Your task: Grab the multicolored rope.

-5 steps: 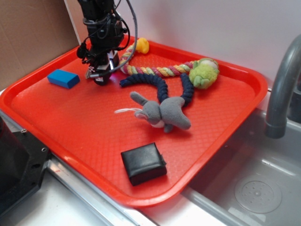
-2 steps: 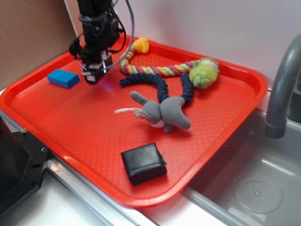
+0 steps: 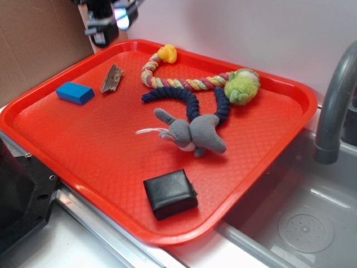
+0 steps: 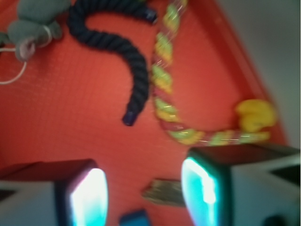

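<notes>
Lifted way up since a second ago, gripper (image 3: 114, 22) now hanging at the top-left corner of the exterior view, above the back edge of the red tray (image 3: 67, 134), instead of sitting low beside the rope's end. Left behind a small brown scrap (image 3: 112, 78) lying bare on the tray, previously hidden under it. Fingers (image 4: 87, 195) spread wide in the wrist view, holding nothing, glowing cyan on the inner faces.

Going left to right on the tray: blue block (image 3: 75, 92) near the left rim, then the brown scrap just beside it. Next, multicolored rope (image 3: 184, 84) lying flat along the back, yellow end curled near the far rim, other end running to the lime-green plush ball (image 3: 243, 86). Navy rope (image 3: 189, 103) curved just in front of it, grey plush toy (image 3: 192, 134) touching its loop. Black square pad (image 3: 170, 193) near the front edge. Sink and faucet (image 3: 334, 106) off to the right.
</notes>
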You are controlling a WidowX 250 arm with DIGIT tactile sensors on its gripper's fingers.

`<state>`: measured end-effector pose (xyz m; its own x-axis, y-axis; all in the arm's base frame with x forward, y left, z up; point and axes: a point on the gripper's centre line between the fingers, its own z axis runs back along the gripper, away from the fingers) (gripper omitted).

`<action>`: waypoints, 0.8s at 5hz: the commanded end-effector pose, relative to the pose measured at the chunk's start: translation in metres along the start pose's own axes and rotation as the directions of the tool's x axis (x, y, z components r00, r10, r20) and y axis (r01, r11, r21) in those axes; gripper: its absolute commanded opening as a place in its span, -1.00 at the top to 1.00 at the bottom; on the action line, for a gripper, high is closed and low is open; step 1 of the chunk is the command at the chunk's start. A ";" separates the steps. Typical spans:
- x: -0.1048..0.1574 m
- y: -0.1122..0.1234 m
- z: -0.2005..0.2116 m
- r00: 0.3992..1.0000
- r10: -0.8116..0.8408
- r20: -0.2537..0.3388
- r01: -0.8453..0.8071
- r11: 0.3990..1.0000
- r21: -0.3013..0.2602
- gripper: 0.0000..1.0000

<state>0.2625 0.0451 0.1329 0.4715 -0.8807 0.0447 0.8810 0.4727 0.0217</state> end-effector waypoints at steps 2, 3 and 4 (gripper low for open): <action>0.024 0.019 -0.067 0.980 -0.199 -0.010 0.199 0.980 0.008 -1.00; 0.015 0.013 -0.103 0.974 -0.225 -0.039 0.223 0.974 -0.049 -1.00; 0.000 -0.011 -0.126 0.968 -0.239 -0.079 0.233 0.970 -0.075 -1.00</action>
<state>0.2710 0.0407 0.0145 0.2570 -0.9657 -0.0369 0.9662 0.2576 -0.0131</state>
